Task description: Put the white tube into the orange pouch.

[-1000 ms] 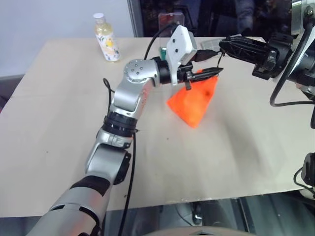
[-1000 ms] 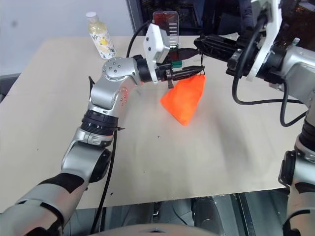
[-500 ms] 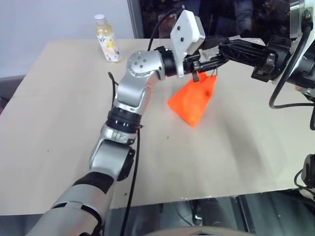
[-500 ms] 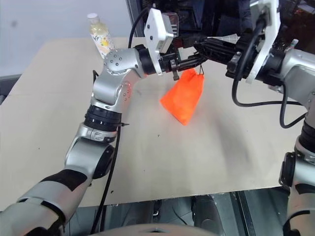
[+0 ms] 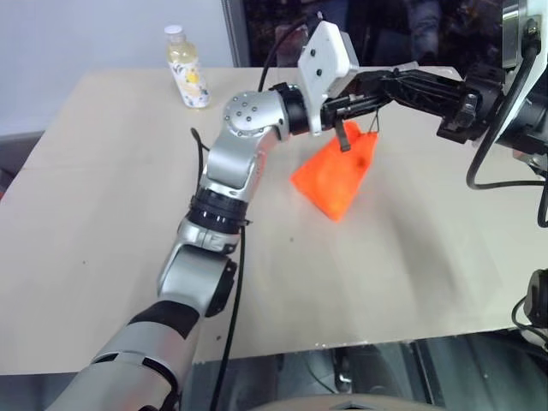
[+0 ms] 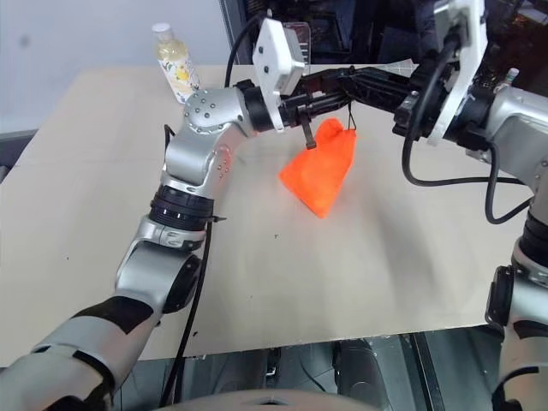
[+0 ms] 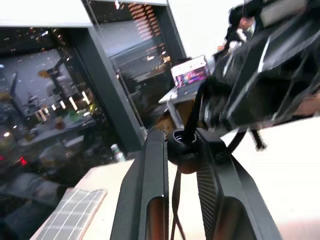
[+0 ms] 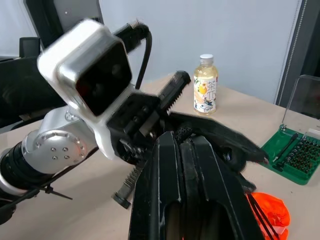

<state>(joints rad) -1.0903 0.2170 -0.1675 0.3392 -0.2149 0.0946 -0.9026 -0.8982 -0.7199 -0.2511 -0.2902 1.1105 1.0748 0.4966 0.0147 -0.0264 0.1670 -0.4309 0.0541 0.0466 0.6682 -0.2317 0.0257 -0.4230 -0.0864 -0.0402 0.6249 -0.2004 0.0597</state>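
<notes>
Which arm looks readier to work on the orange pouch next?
Left, probably: the left gripper sits at the orange pouch's cord, while the shut right gripper seems busy holding it up.

Orange pouch: soft matt cloth, thin black cord. Table: matt beige board, smooth w/ small dark specks. Bottle: clear glossy plastic, white cap, printed label. Both grippers' fingers: matt black plastic, ribbed inner faces. Green bit tray: plastic.
</notes>
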